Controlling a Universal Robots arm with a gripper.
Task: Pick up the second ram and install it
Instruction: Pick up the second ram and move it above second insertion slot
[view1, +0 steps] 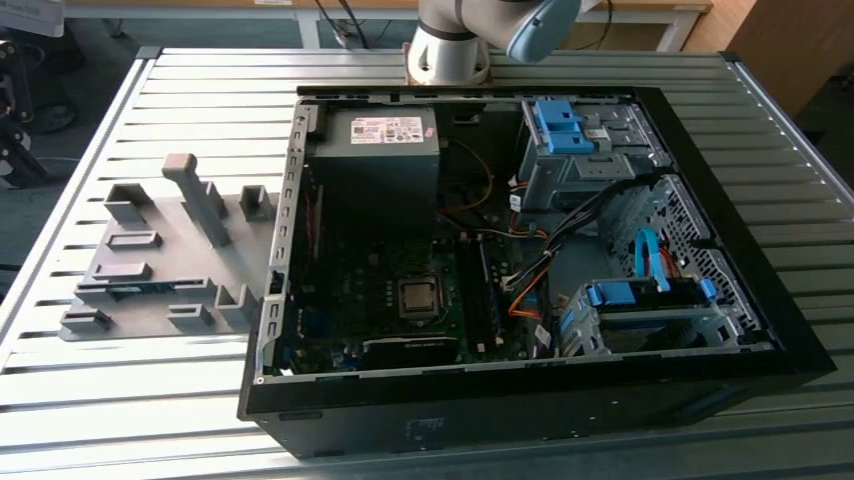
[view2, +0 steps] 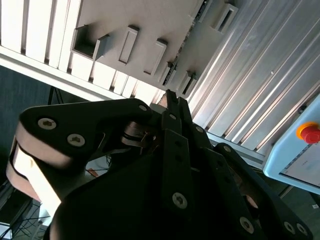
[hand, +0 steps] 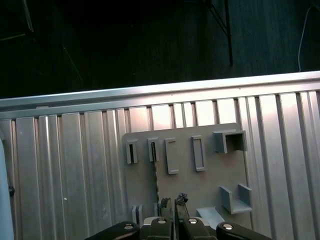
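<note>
The second ram (view1: 140, 290) is a thin blue-green stick standing on edge in the grey fixture plate (view1: 160, 250), at the exterior view's left. In the first wrist view the ram (hand: 154, 172) shows edge-on as a dark thin line running from a slot block toward my gripper (hand: 173, 202). My gripper (view2: 172, 100) hangs well above the fixture plate (hand: 200, 185), apart from the ram, with its fingertips (hand: 181, 200) shut together on nothing. The open computer case (view1: 534, 250) lies beside the fixture, its motherboard (view1: 400, 300) exposed.
The slatted aluminium table (view1: 747, 130) carries everything. Grey blocks (view1: 200, 195) stand up from the fixture. Inside the case are a power supply (view1: 380, 150), blue drive-bay clips (view1: 561, 125) and loose cables (view1: 534, 270). The arm's base (view1: 447, 50) stands behind the case.
</note>
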